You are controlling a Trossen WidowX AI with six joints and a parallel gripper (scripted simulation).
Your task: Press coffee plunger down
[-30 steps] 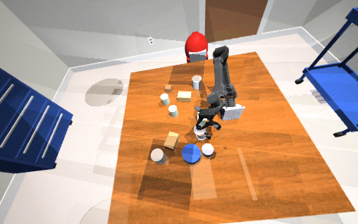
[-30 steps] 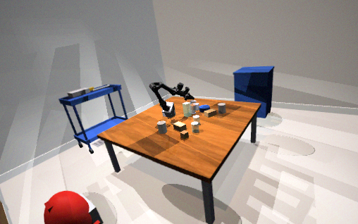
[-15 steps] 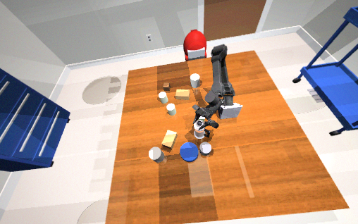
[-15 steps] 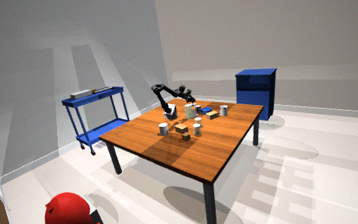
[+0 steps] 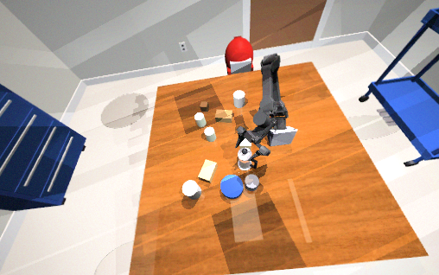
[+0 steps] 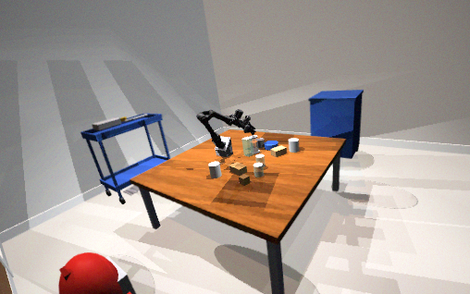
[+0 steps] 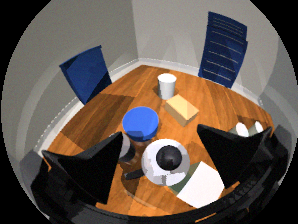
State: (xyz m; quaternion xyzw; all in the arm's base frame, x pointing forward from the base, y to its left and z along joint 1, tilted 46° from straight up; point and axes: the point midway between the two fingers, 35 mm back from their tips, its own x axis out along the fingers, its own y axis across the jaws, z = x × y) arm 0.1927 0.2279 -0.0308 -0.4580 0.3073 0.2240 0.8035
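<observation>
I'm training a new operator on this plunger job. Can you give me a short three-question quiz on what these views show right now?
1. True or false: the gripper is clamped on the plunger knob.
2. What flat round thing lies on the table beside the coffee press?
   A. blue disc
   B. green plate
   C. yellow ring
3. Fill in: the press stands ____.

Key
1. False: the jaws stand wide on either side of the knob, holding nothing.
2. A.
3. Upright.

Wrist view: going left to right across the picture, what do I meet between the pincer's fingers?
Left finger → blue disc → plunger knob on the coffee press → right finger. The pincer is open and holds nothing.
</observation>
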